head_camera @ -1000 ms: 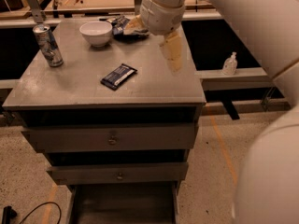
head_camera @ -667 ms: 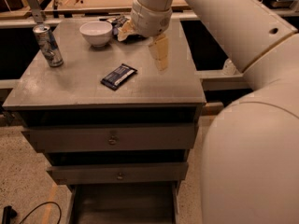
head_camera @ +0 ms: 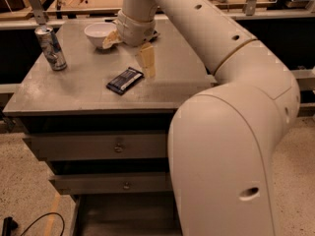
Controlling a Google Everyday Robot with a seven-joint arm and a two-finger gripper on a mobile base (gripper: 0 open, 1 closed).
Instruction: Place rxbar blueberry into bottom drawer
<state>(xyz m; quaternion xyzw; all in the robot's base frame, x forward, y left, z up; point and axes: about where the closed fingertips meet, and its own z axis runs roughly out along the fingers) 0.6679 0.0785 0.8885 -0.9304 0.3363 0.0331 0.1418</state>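
Rxbar blueberry flat on cabinet top, just beside empty claw, fingers spread

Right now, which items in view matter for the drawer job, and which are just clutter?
Job:
rxbar blueberry, lying on the cabinet top
bottom drawer, pulled open
gripper, open, over the cabinet top by the bar

Lying about:
can
white bowl
floor cable

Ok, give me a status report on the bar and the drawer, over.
Robot hand low over the cabinet top, beside the rxbar blueberry. Bar lying flat, not held. Below, bottom drawer open. Can and bowl well clear.
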